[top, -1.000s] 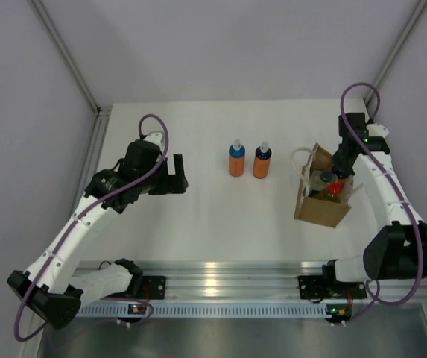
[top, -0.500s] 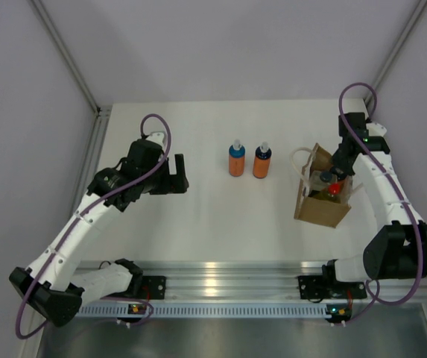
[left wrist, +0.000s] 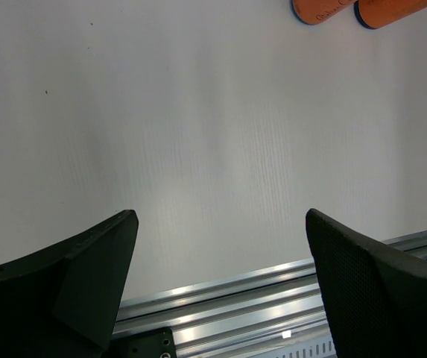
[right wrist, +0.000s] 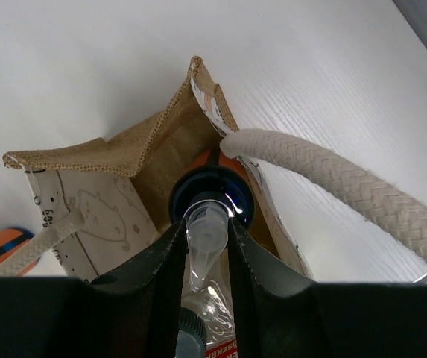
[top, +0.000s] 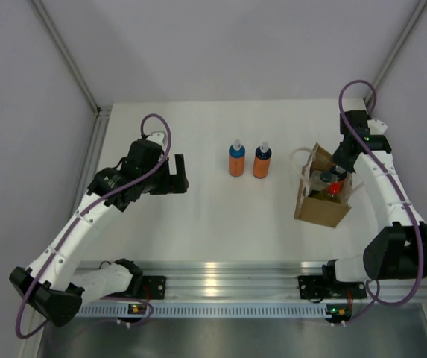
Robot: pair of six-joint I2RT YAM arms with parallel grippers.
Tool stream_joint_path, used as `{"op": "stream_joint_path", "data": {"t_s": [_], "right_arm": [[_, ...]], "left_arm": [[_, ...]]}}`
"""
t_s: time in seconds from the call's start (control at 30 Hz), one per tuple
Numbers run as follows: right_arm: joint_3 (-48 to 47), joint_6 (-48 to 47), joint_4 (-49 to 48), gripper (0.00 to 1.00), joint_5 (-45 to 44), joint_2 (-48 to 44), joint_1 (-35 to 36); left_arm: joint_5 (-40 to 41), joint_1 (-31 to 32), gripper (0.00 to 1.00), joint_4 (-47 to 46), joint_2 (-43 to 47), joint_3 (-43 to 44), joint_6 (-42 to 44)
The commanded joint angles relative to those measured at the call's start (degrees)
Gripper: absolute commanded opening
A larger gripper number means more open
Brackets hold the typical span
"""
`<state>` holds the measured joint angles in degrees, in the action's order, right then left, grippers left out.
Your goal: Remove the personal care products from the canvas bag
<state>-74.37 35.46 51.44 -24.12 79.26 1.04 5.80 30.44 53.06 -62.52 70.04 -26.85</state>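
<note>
- The right fingers (right wrist: pixel 206 224) are narrow, pinched from both sides on the clear nozzle of an orange bottle (right wrist: pixel 220 186) just above its dark blue collar.
- That bottle stands inside the canvas bag (right wrist: pixel 157 153), which sits near the right edge of the counter (top: pixel 198 216), about midway between the far and near edges.
- To do this lift well, I would pull straight up along the bottle's axis. The grip is small and high, so any sideways drag could tip the bottle or haul the bag along.
- The cream handle (right wrist: pixel 332 179) loops close beside the fingers and could snag, so keep clear of it.
- The left fingers (left wrist: pixel 220 283) are wide apart and hold nothing, over the counter's left half.
- Two orange bottles (top: pixel 249 160) already stand mid-counter, towards the far edge.
- A red cap (top: pixel 334 189) and a clear bottle (top: pixel 323 177) show in the bag's mouth.
- The bodies of both are partly visible.
- The wrist view cuts off the gripped bottle's lower part.
</note>
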Motion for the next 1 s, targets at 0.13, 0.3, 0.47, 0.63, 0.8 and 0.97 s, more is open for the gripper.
{"op": "stream_joint_path", "data": {"t_s": [0.13,0.3,0.47,0.63,0.8,0.97], "right_arm": [[-0.7,-0.13,-2.83,0.27,-0.14,0.37,-0.42],[0.45,-0.31,-3.36,0.28,-0.14,0.72,-0.42],[1.42,-0.39,-3.72,0.25,-0.66,0.54,-0.51],[2.38,-0.13,-3.98,0.27,-0.4,0.63,-0.42],[1.25,-1.36,-4.24,0.06,0.3,-0.07,-0.51],[-1.92,-3.29,-3.98,0.0,0.3,-1.65,-0.42]], "left_arm": [[0.0,0.06,0.98,-2.26,0.38,0.18,0.57],[0.09,0.06,0.99,-2.17,0.73,0.01,0.66],[0.17,0.15,0.99,-2.17,0.65,0.01,0.57],[0.0,0.15,0.99,-2.17,0.56,0.01,0.57],[0.35,0.06,0.98,-2.17,0.65,0.27,0.75],[0.79,0.15,0.98,-2.17,0.65,0.53,0.48]]}}
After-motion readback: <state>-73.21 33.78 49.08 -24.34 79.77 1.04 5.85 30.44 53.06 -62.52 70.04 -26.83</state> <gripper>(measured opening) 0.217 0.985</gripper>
